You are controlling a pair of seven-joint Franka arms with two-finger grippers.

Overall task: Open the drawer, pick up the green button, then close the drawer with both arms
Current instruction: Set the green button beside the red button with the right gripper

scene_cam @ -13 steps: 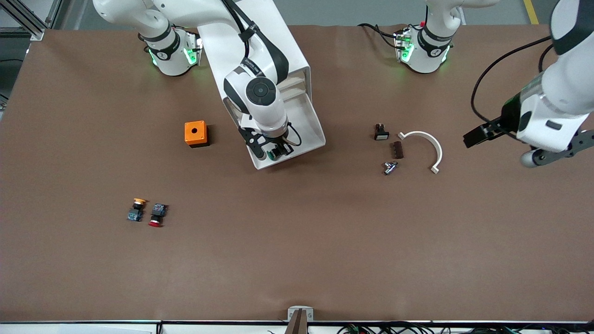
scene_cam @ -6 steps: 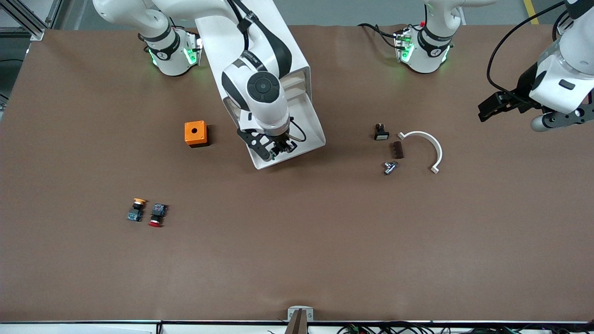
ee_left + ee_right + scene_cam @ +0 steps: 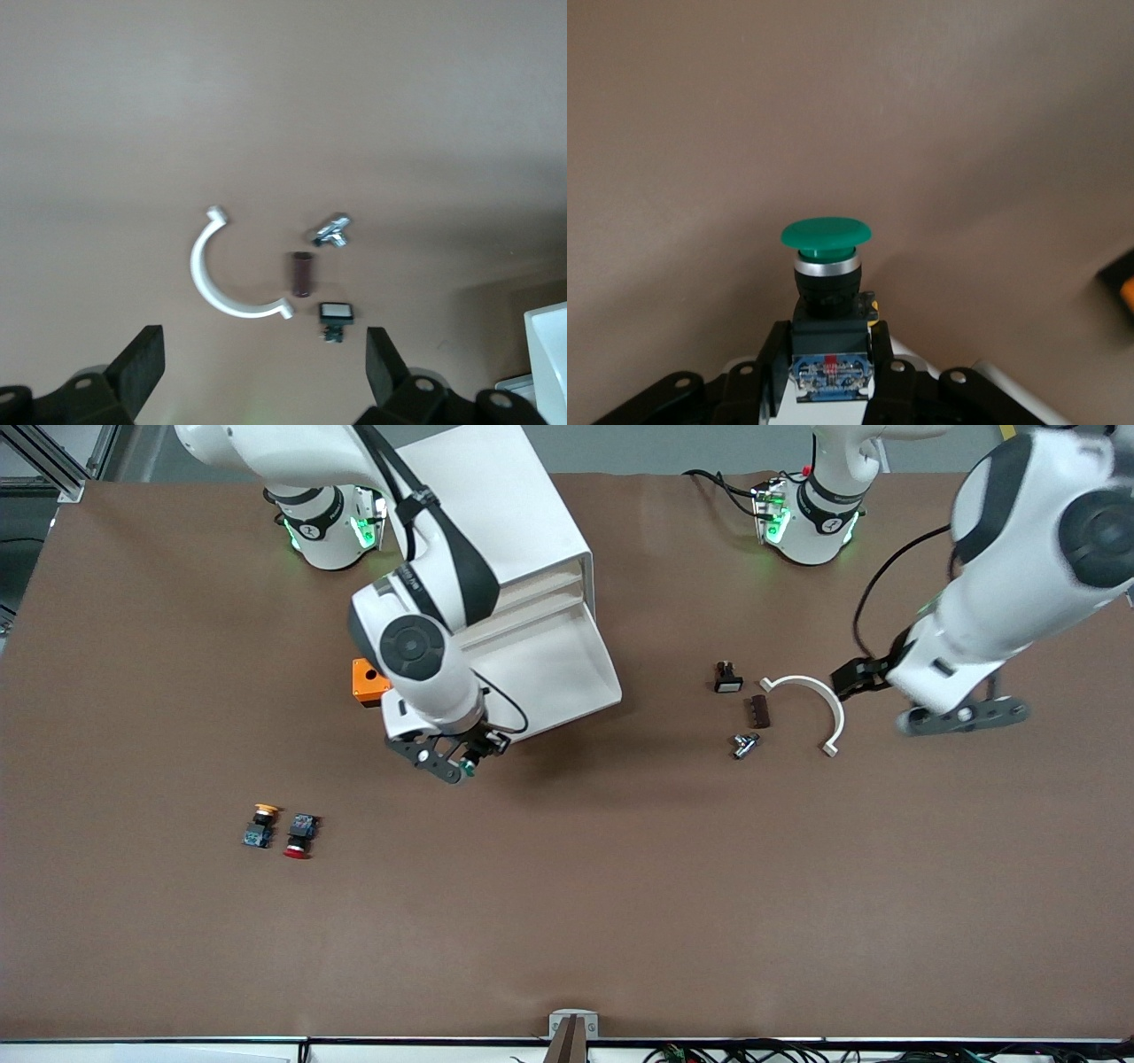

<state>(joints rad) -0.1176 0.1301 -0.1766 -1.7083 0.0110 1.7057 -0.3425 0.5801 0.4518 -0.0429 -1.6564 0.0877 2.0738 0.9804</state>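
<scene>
My right gripper (image 3: 461, 762) is shut on the green-capped button (image 3: 467, 769) and holds it over the bare table, just off the open drawer's front corner. In the right wrist view the fingers (image 3: 772, 359) clamp the button's black body, with the green cap (image 3: 826, 235) pointing away. The bottom drawer (image 3: 549, 664) of the white cabinet (image 3: 496, 505) stands pulled out, and its tray looks empty. My left gripper (image 3: 852, 679) is open and empty, up in the air over the table beside a white arc piece. In the left wrist view its fingers (image 3: 142, 363) are spread wide.
An orange box (image 3: 365, 680) sits beside the cabinet, partly hidden by my right arm. A yellow-capped button (image 3: 260, 825) and a red-capped button (image 3: 300, 837) lie toward the right arm's end. A white arc (image 3: 819, 700), black switch (image 3: 727, 678), brown block (image 3: 760, 711) and metal piece (image 3: 744, 744) lie near my left gripper.
My right gripper has lifted the green button out of the drawer and carried it toward the front camera, over the table. My left arm has swung in toward the white arc.
</scene>
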